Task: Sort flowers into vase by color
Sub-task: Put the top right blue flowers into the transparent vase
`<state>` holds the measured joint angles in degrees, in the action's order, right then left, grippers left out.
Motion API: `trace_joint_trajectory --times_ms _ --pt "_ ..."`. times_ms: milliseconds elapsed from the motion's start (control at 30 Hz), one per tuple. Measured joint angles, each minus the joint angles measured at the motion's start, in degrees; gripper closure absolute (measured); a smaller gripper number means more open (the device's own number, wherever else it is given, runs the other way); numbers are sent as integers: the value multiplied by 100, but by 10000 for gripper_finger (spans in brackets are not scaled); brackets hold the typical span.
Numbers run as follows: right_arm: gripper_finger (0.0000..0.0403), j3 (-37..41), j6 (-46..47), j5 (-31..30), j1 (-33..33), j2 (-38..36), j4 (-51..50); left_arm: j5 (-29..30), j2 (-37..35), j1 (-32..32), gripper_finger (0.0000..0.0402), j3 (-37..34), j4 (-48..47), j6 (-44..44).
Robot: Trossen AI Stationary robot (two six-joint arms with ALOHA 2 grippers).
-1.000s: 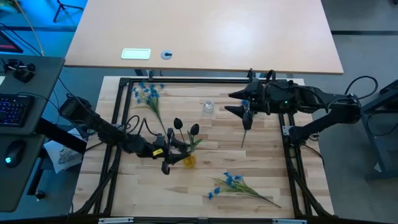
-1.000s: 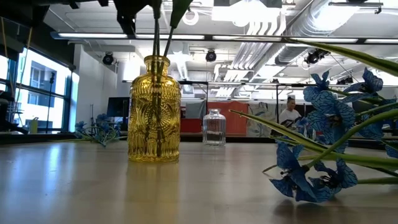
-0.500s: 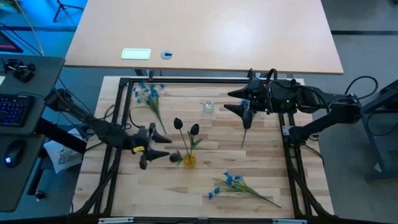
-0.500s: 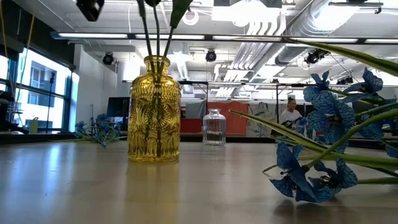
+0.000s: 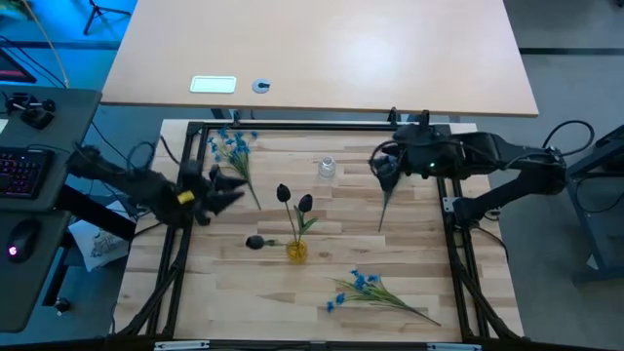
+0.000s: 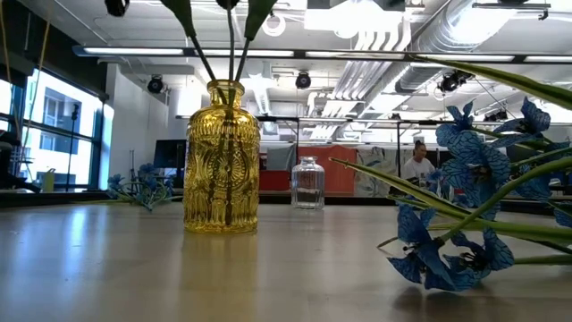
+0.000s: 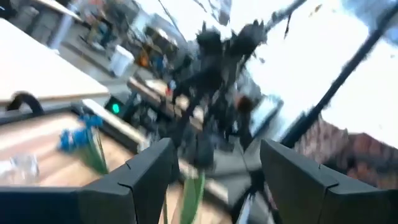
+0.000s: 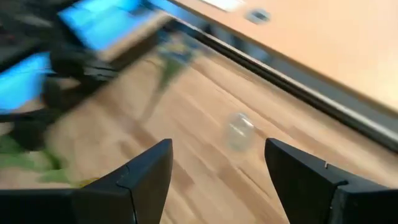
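flowers sit in several spots: two black buds (image 5: 293,198) stand in the yellow vase (image 5: 296,252) near table centre, a third bud (image 5: 255,242) leans out of it towards its 9 o'clock, blue sprays rest at 11 o'clock (image 5: 230,146) and 5 o'clock (image 5: 363,286). a clear jar (image 5: 326,168) stands at 12. left gripper (image 5: 222,187), fingers spread and empty, hovers at 10 o'clock; right gripper (image 5: 386,168), fingers spread in the wrist view, hangs at 2 o'clock.
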<state>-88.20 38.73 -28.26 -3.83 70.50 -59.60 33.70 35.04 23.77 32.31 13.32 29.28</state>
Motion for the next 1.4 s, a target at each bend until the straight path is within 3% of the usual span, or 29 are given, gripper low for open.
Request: trace_joint_trajectory --times_ms 133,233,433,600,800,967,1233,1400 --pt "151 216 1861 -255 218 32 -1391 -409 111 -615 173 583 -455 78" --pt "151 997 2707 388 473 48 -1753 -921 419 -1206 176 1089 -1232 287" --pt "151 3101 3205 1783 1201 48 -325 -2627 1130 -2607 176 1925 -2803 347" --pt "151 4549 3492 2133 1924 47 783 -3226 1313 -3557 176 2110 -2990 310" --pt "151 5691 3416 2139 2466 81 2272 -3047 1275 -4276 176 2117 -3018 516" --pt "151 5861 3309 2138 2558 78 3298 -2372 1315 -4548 177 2117 -2913 1114" --pt "151 5485 3011 2319 2532 369 3277 -2287 1437 -4791 177 2117 -2803 1444" --pt "151 5274 3432 2286 2493 678 3284 -2328 1434 -4969 177 2117 -2787 1418"
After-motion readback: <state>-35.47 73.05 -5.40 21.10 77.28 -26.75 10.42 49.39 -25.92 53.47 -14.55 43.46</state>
